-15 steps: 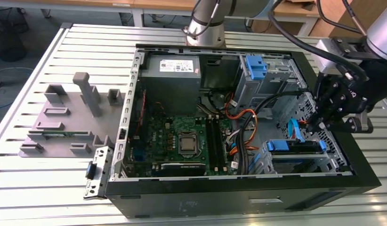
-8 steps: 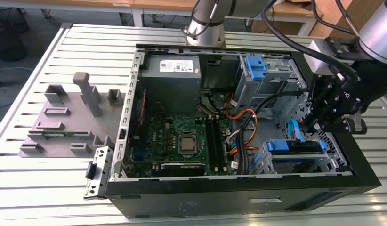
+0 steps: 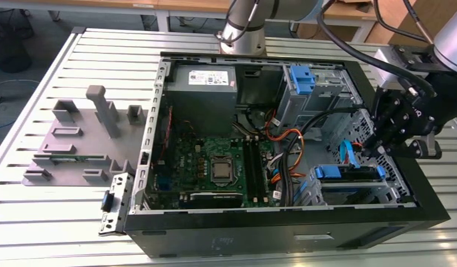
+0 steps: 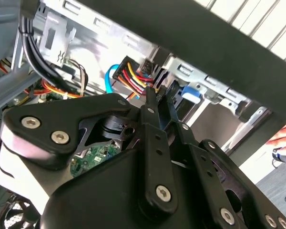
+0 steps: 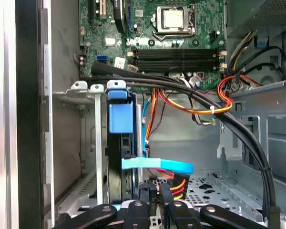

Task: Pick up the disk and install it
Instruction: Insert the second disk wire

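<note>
Hovering gripper (image 3: 378, 149) beside disk (image 3: 348, 173) (seated)

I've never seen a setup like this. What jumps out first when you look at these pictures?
An open computer case lies on a slatted metal table, its green motherboard exposed among orange and black cables. The robot's black gripper reaches into the case at the exterior view's right, just above the disk, whose bright blue carrier frame sits in a metal bay. A grey fixture block stands beside the case at the exterior view's left.

White sticker on power-supply box (image 3: 204, 78), print too small to read
</note>
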`<action>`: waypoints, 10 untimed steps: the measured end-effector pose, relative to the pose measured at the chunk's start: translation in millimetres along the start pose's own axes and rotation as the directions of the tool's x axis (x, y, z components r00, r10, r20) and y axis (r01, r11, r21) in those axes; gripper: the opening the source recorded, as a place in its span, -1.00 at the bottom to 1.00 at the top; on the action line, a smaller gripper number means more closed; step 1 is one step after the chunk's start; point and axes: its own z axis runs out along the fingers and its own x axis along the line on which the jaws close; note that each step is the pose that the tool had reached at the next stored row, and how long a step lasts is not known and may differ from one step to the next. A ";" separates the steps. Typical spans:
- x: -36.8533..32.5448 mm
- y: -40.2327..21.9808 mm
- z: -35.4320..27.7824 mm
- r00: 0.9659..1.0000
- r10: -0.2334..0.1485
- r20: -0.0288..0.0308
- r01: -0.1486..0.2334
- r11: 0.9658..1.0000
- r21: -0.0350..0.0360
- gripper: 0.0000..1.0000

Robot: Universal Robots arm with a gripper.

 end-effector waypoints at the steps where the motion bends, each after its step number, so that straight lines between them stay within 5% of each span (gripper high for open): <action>1: 0.1 -1.9 0.0 1.000 0.000 0.000 0.000 1.000 0.000 -0.53; 10: 0.9 -10.4 1.6 1.000 0.000 0.000 0.000 1.000 0.000 -0.53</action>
